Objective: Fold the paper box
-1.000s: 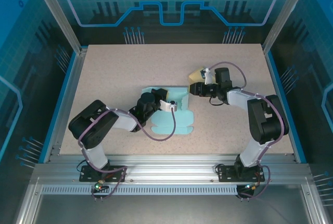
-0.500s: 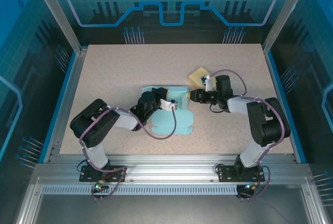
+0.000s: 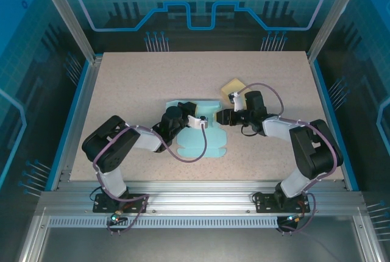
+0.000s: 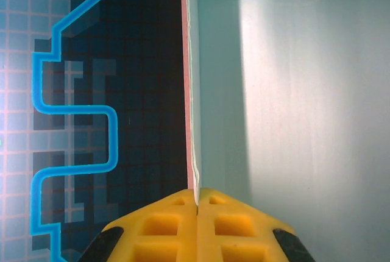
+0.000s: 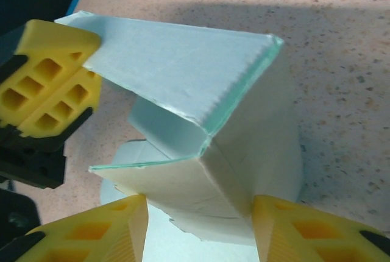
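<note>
We find the right gripper [image 5: 198,225] has moved off the tan pad [image 3: 233,86], jaws apart astride the paper box [image 5: 183,85] corner; left gripper [image 4: 196,206] clamps a wall; we judge folding mid-way

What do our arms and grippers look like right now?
The left arm and right arm are black with pale grey forearm sections, each trailing a purple cable. The left gripper and right gripper have blocky yellow fingers with square recesses.

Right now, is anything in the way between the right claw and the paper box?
No, nothing visible. The right gripper has its open jaws either side of a raised fold of the box; the left gripper pinches another flap.
</note>
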